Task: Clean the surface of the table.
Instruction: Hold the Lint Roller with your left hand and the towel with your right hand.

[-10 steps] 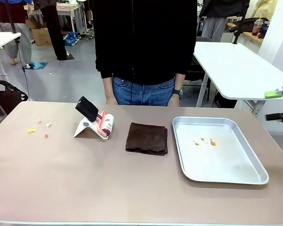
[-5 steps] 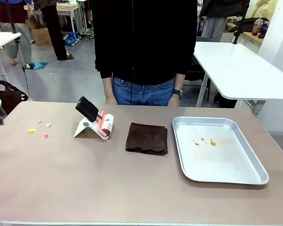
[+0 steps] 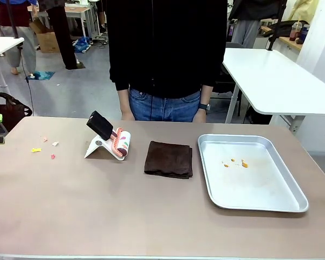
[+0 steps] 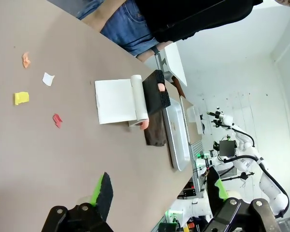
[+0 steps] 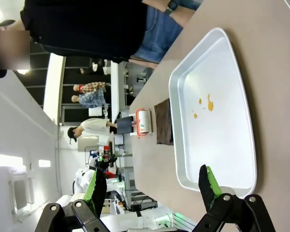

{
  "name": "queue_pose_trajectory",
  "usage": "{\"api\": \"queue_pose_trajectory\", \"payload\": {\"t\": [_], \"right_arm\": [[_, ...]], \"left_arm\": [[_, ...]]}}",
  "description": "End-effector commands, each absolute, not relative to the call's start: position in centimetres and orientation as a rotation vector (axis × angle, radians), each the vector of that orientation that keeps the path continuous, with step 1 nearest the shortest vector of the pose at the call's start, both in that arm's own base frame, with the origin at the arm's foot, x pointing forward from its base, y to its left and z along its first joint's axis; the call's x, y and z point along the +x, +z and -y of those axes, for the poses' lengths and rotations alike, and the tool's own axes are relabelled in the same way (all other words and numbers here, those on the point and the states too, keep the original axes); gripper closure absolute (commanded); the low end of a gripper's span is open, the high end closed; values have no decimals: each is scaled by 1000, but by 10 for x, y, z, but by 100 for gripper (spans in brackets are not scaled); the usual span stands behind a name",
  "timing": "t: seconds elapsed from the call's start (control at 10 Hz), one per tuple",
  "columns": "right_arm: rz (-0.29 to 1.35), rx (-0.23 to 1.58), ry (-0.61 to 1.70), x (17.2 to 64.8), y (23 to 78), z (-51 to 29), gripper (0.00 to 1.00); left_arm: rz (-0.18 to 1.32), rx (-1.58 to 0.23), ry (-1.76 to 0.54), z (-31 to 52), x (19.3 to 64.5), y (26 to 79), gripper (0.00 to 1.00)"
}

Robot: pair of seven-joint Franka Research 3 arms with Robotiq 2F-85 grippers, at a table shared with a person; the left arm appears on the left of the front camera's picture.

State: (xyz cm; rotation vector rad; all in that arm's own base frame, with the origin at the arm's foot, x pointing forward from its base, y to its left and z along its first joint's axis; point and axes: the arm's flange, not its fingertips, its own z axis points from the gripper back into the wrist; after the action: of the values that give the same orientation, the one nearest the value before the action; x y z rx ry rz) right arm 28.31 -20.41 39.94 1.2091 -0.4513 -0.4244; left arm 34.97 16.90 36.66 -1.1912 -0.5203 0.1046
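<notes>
Item: large matte beige-brown table (image 3: 151,216), spanning the front view.
On it:
- small coloured paper scraps (image 3: 43,145) near its left end
- a white lint roller with a black handle (image 3: 116,142)
- a folded dark brown cloth (image 3: 169,158)
- a silver metal tray (image 3: 260,208)

Left gripper (image 4: 159,191) and right gripper (image 5: 152,182): I had both released and empty.
Step, as I judged it: cleaning not begun.
Next move: grasp the roller or cloth, then work towards the scraps.

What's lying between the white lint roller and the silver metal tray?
A folded dark brown cloth lies on the beige-brown table, touching neither the white lint roller nor the silver metal tray, as the front view shows.
</notes>
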Motion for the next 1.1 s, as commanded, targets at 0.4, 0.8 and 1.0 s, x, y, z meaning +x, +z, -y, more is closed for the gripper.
{"api": "queue_pose_trajectory", "payload": {"t": [0.4, 0.8, 1.0], "right_arm": [[468, 985, -325, 317, 434, 127, 0], [341, 812, -101, 358, 462, -21, 0], [285, 710, -46, 363, 456, -109, 0]], "left_arm": [[512, -1135, 31, -164, 370, 399, 0], [363, -958, -150, -113, 429, 443, 0], [335, -896, -253, -51, 458, 463, 0]]}}
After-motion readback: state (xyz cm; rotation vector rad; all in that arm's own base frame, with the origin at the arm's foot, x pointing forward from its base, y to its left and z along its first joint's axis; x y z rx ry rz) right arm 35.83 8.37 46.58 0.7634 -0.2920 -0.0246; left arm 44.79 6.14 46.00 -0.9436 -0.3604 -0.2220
